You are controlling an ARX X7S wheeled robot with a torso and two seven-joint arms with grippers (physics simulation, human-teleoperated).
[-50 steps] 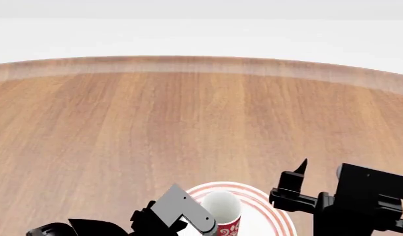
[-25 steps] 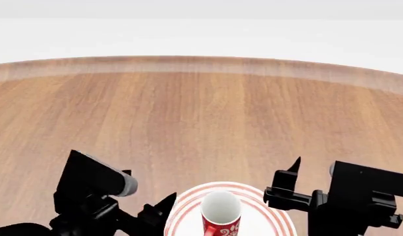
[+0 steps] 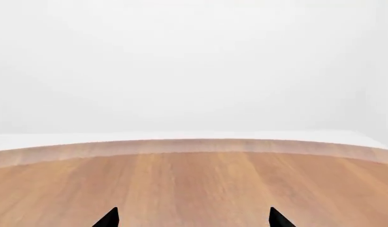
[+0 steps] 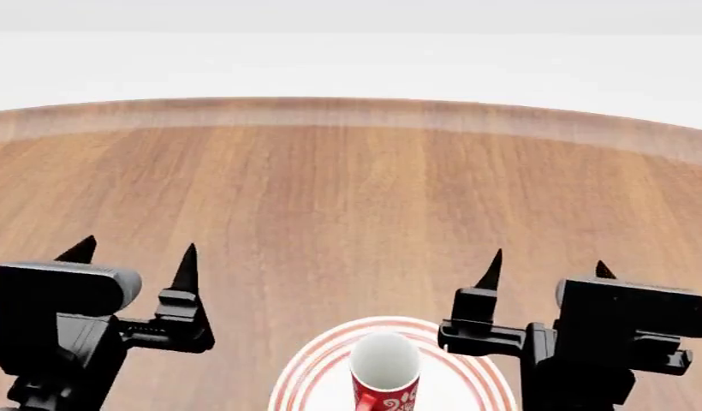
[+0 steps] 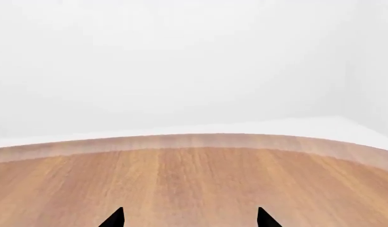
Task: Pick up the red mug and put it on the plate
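From the head view, the mug (image 4: 385, 377) stands upright on the plate (image 4: 309, 370) at about 6 o'clock on the wooden surface (image 4: 351, 197) — its white inside faces up and only the top of its red wall shows before the frame cuts it off. It sits roughly in the middle of the ringed rim, as far as I can see; the near half of the plate is out of view.

My left claw (image 4: 134, 257) is at 8 o'clock, tips spread apart and holding nothing. My right claw (image 4: 545, 270) is at 4 o'clock, just beside the plate's edge, also spread and empty. Both wrist views agree: two dark tips wide apart with only bare wood and a pale wall beyond them — no mug between them.

I judge the placing step done: the mug is on the plate and neither claw touches it. What's left is to confirm it is stable and keep the arms clear. If I move the right arm, I'd take it up and away toward 3 o'clock, since its inner tip is near the plate and a sideways sweep could knock the mug.
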